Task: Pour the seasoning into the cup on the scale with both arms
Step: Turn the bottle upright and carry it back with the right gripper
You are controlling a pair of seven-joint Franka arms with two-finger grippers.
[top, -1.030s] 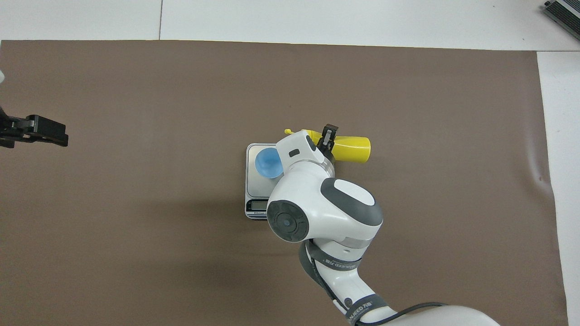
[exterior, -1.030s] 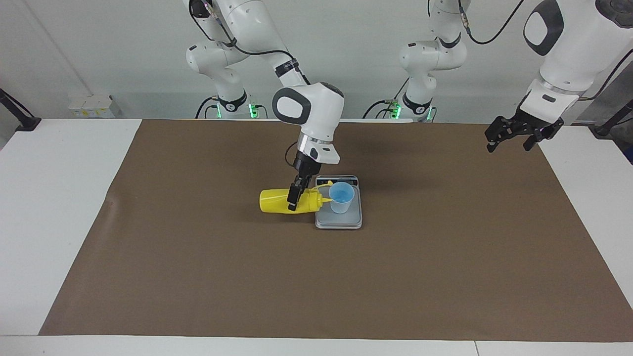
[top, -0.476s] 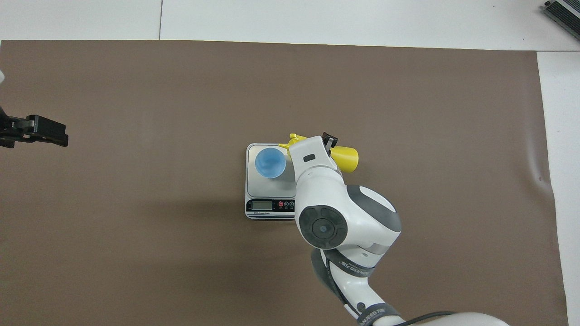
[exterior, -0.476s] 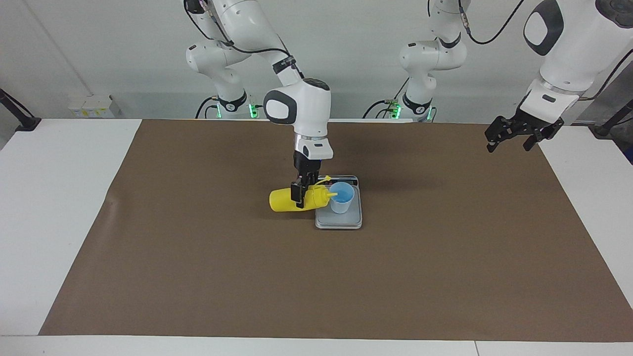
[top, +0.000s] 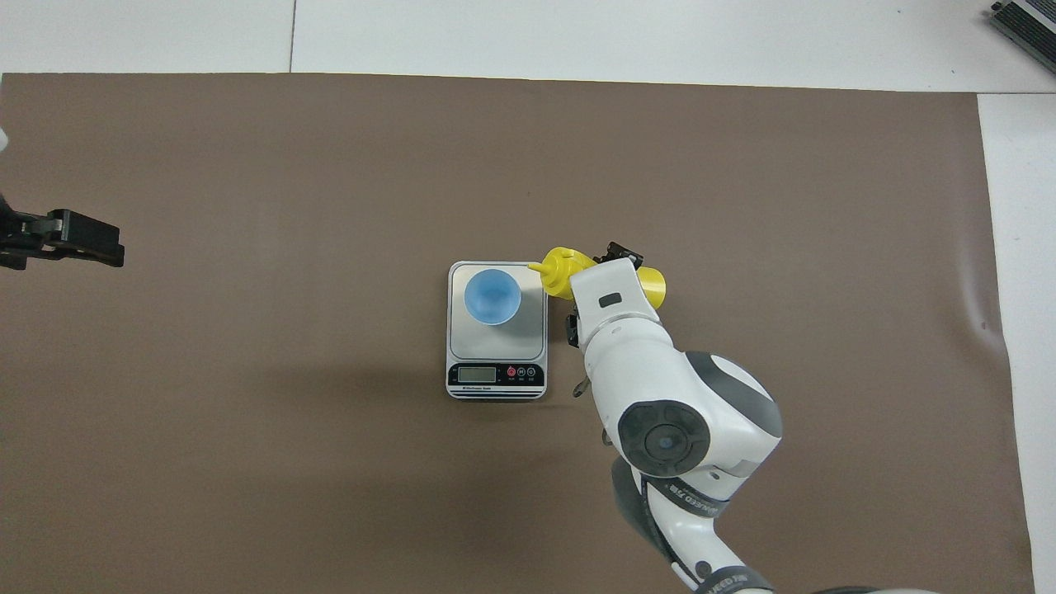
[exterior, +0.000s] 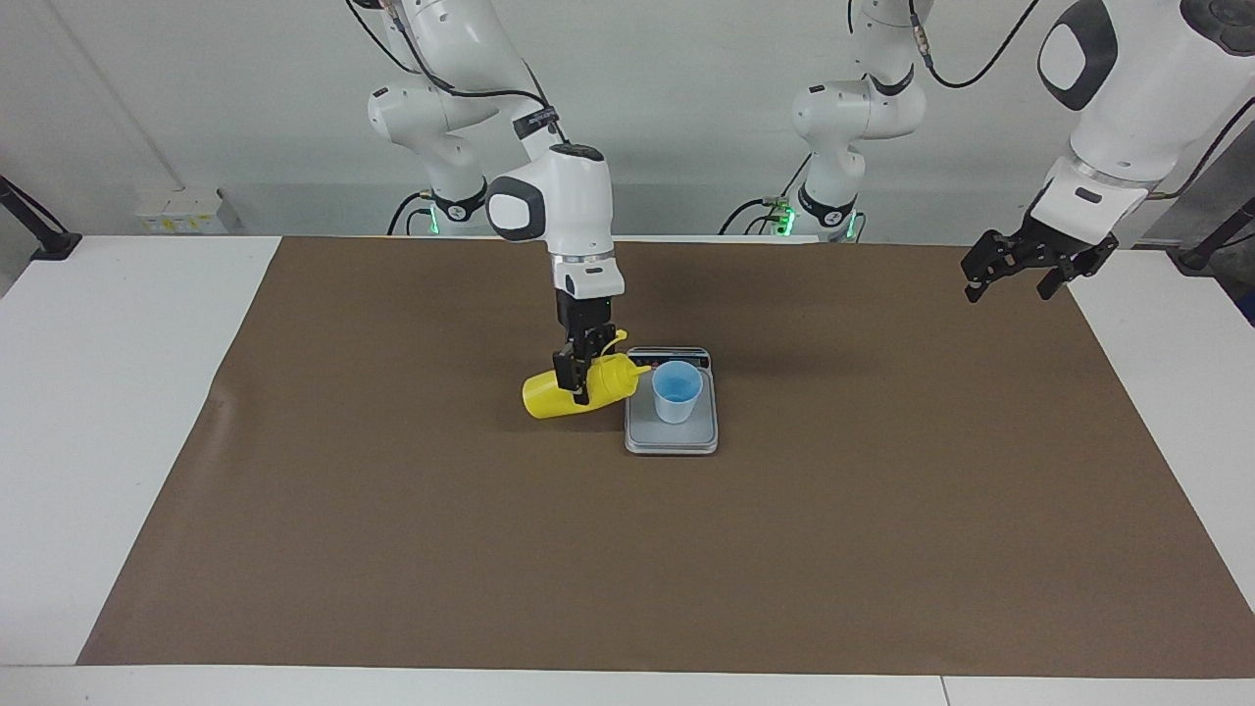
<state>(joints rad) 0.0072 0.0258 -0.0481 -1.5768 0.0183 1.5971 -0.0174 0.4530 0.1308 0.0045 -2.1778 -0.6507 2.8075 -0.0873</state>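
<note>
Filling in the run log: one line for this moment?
right gripper: shut on bottle | bottle: tilted beside cup | cup: on scale | left gripper: open, waiting

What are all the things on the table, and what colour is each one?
Bottle: one, bright yellow, tilted, nozzle up toward the cup, held beside the scale.
Cup: one, light blue, standing on the scale.
Scale: one, silver-grey, mid-mat, display on the edge nearest the robots.
Mat: one, brown, covering most of the table.
Table: one, white.
Right gripper: one, black, jaws shut on the bottle.
Left gripper: one, black, jaws open, waiting over the mat's edge at the left arm's end.
</note>
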